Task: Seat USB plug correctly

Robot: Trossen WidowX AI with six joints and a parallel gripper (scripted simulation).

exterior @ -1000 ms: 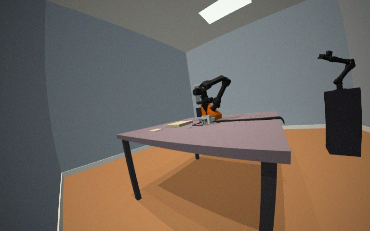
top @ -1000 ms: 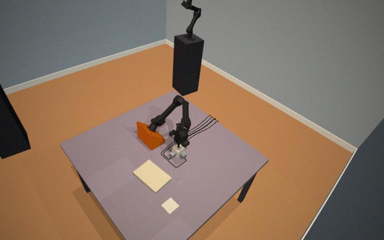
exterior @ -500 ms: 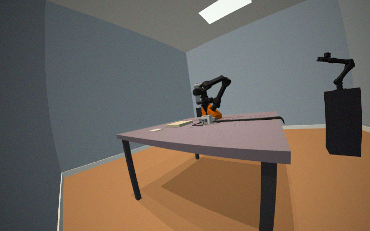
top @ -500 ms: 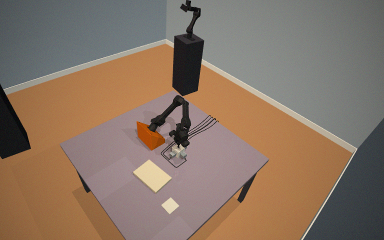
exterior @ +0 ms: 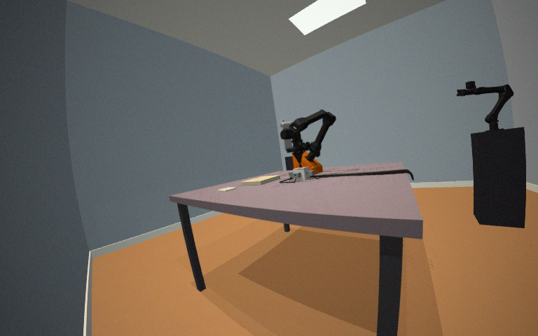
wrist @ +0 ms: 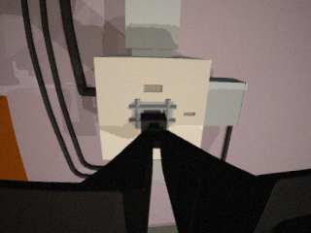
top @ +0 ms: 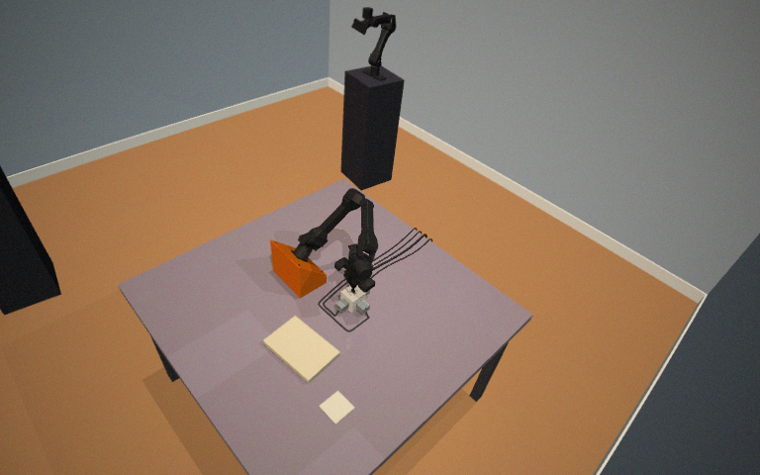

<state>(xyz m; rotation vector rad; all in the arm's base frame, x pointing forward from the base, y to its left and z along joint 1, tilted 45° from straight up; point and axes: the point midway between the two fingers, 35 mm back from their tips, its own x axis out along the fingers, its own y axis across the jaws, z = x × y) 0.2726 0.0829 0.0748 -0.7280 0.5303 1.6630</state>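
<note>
Jaws [top: 353, 289] [exterior: 300, 166] clamped on the USB plug [wrist: 154, 117], over the power cube [top: 351, 300] [exterior: 301, 172] [wrist: 119, 89]. Wrist view: plug's wide axis looks 3-to-9, socket bracket [wrist: 137, 106] just toward 12. Seating depth unreadable; next move probably hinges on that alignment.

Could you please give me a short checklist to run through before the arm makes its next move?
1. Gripper closed on something at the socket: ok.
2. Gripper over the top of the power cube: ok.
3. USB plug the right way round: cannot tell; the fingertips hide it.
4. Plug fully seated: cannot tell.
5. Gripper released and arm clear: not ok.
6. Cream slab and small cream square on the table: ok.
</note>
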